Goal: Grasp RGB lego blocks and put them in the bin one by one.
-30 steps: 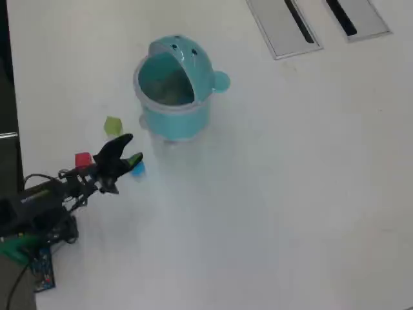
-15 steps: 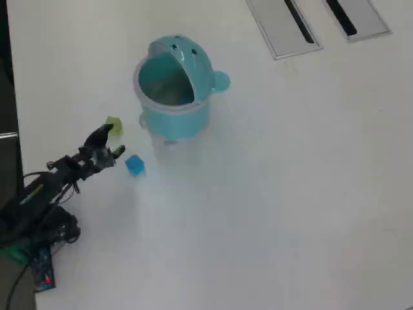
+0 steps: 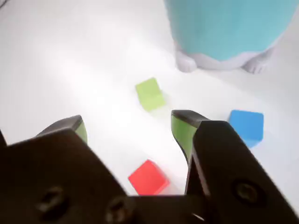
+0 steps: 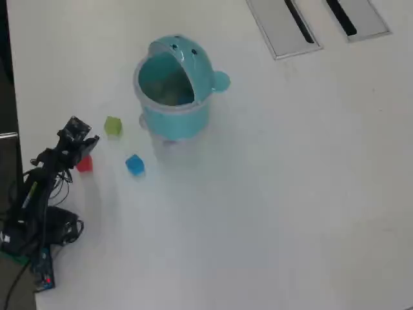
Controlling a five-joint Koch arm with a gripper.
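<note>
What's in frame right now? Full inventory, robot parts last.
red lego block: 1, red, on the table between the open jaws in the wrist view
green lego block: 1, yellowish-green, left of the bin in the overhead view
blue lego block: 1, blue, below the bin's left side
bin: 1, light teal, lid open, upper middle
table: 1, white
slotted panels: 2, grey, top edge
circuit board: 1, blue, bottom left
arm: 1, black, left edge
hand: 1, black with green pads, open
</note>
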